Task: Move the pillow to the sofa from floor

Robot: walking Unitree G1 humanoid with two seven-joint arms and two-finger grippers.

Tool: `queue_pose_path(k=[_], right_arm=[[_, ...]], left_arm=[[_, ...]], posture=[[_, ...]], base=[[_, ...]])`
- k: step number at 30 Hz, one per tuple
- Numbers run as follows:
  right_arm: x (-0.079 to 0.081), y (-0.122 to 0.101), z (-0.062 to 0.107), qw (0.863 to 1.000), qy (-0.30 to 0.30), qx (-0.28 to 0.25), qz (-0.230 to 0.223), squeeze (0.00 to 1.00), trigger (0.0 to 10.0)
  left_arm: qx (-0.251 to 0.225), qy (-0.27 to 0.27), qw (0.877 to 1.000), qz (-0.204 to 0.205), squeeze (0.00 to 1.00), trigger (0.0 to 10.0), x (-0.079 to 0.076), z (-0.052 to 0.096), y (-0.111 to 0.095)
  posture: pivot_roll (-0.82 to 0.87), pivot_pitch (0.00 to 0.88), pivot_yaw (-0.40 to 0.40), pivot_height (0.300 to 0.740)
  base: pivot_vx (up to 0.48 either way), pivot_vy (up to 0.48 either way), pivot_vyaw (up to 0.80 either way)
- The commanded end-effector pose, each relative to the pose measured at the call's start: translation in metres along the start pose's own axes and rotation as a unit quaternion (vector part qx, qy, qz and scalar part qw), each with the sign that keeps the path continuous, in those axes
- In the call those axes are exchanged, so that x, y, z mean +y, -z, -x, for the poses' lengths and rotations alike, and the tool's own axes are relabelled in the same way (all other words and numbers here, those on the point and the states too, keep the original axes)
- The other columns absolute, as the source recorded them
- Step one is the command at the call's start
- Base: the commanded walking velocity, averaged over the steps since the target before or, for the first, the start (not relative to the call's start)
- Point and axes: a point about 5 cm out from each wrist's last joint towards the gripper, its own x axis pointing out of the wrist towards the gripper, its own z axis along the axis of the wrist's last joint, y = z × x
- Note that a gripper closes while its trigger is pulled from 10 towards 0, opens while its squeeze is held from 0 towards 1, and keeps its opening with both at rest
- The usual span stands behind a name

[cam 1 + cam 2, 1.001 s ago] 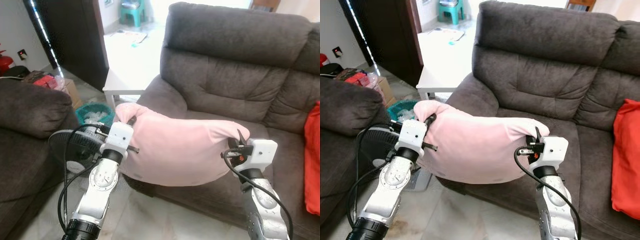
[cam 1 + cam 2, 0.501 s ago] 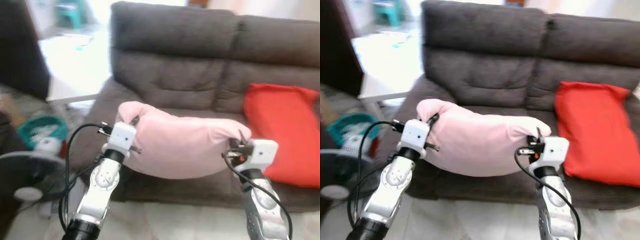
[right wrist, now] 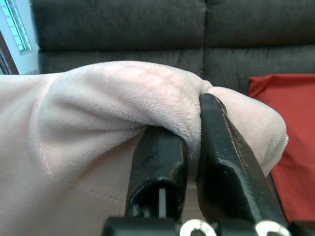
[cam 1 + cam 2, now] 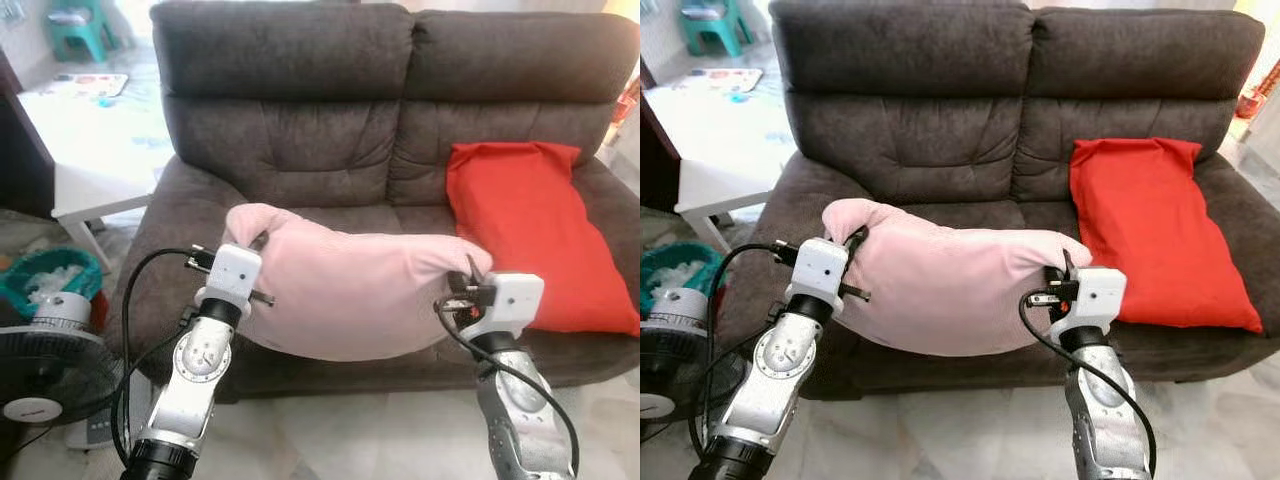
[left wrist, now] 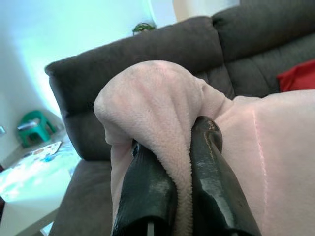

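A: From the head camera, where is the pillow (image 4: pixel 350 295)?

B: It hangs in the air between the two arms, in front of the sofa (image 4: pixel 290 120), sagging in the middle. It covers part of the left seat cushion from this angle, but I can't tell whether it touches the seat.

A: And the grippers?

B: The left gripper (image 4: pixel 258 243) is clenched on the pillow's left corner, and the right gripper (image 4: pixel 468 278) grasps the right corner. Both arms are raised at about the same height.

A: What else is on the sofa?

B: A red pillow (image 4: pixel 525 225) leans on the right seat and backrest, just beside the pink one's right end. Left of the sofa stand a white side table (image 4: pixel 90 185), a teal basket (image 4: pixel 45 280) and a fan (image 4: pixel 45 365) on the tiled floor (image 4: pixel 330 440).

A: Does the left wrist camera confirm the grip?

B: Yes. The two black fingers (image 5: pixel 147 191) are pressed together with a bunched fold of the pillow (image 5: pixel 162 108) pinched between them. The sofa back (image 5: pixel 142 54) sits behind.

A: And the right wrist camera?

B: Same story. The fingers (image 3: pixel 160 167) clamp a fold of pink fabric (image 3: pixel 98 103), with the red pillow (image 3: pixel 290 98) beyond it and the dark sofa (image 3: pixel 118 24) farther back.
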Motion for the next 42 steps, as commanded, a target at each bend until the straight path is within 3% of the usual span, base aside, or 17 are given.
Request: queue_pose_path(k=[1,7,12,20,28,35,42], right_arm=[[0.0006,-0.0156,-0.0031,0.999,-0.006,-0.036,0.008,0.0,10.0],[0.0044,-0.0185,-0.0015,0.999,-0.019,-0.045,0.024,0.0,10.0],[0.0057,-0.0167,-0.0016,0.999,-0.02,-0.041,0.015,0.0,10.0],[0.0052,-0.0147,-0.0029,0.999,-0.018,-0.035,0.009,0.0,10.0],[0.007,-0.0168,-0.0039,0.998,-0.025,-0.044,0.023,0.0,10.0],[0.0087,-0.0163,-0.0048,0.998,-0.028,-0.042,0.024,0.0,10.0],[0.0088,-0.0156,-0.0059,0.999,-0.027,-0.041,0.016,0.0,10.0]], left_arm=[[-0.027,-0.001,1.0,0.01,0.0,10.0,0.0001,-0.0038,-0.0134],[-0.029,-0.003,1.0,0.011,0.0,10.0,0.0012,-0.004,-0.0149],[-0.027,-0.003,1.0,0.011,0.0,10.0,0.0011,-0.0042,-0.0145],[-0.026,0.002,1.0,0.01,0.0,10.0,-0.0009,-0.0047,-0.0144],[-0.029,0.006,1.0,0.009,0.0,10.0,-0.0011,-0.0065,-0.0153],[-0.03,0.006,0.999,0.007,0.0,10.0,0.0001,-0.0077,-0.0157],[-0.031,0.006,0.999,0.006,0.0,10.0,0.0011,-0.009,-0.0159]], posture=[[0.08,0.0,-0.034,0.74],[0.08,0.0,-0.029,0.74],[0.08,0.0,-0.03,0.74],[0.08,0.0,-0.03,0.74],[0.08,0.0,-0.025,0.74],[0.08,0.0,-0.024,0.74],[0.09,0.0,-0.025,0.74]], base=[[0.0,0.0,0.0],[0.0,0.0,0.13],[0.0,0.0,0.7],[0.0,0.0,0.0],[0.263,0.0,0.0],[0.291,0.0,0.79],[0.311,0.0,0.06]])
